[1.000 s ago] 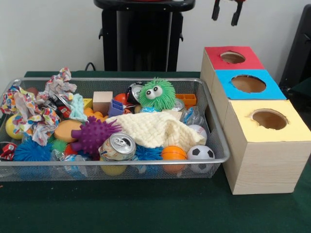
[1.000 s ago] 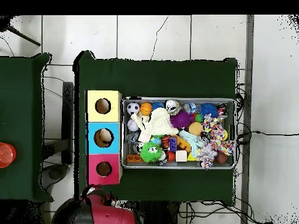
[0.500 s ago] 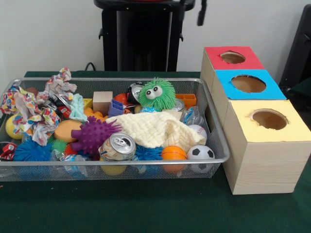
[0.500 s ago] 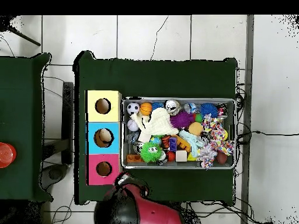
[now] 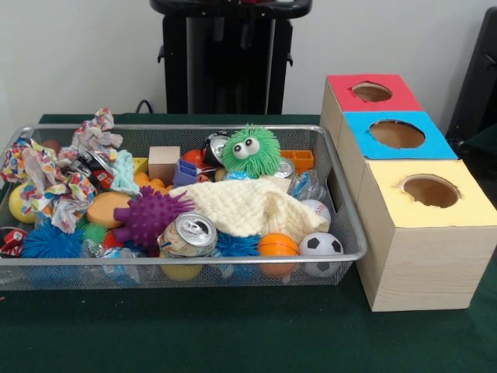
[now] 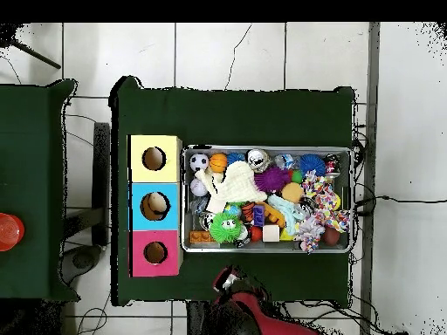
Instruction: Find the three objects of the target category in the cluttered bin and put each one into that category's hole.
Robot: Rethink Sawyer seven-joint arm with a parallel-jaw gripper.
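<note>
Silver wire-mesh bin mid-frame, heaped with toys, cans and cloth; target category undeterminable. Red-, blue- and yellow-topped holed wooden boxes abutting right for short transfers. End effector parked lower centre overhead, clear of bin; opening impossible to tell.

Bin: fine metal mesh, dull silver. Can: shiny metal. Cream cloth: knitted, rough. Boxes: pale wood grain, matt coloured tops. Table: green felt.

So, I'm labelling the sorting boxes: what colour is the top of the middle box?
Blue; the middle box shows best in the front view, between red and yellow.
</note>
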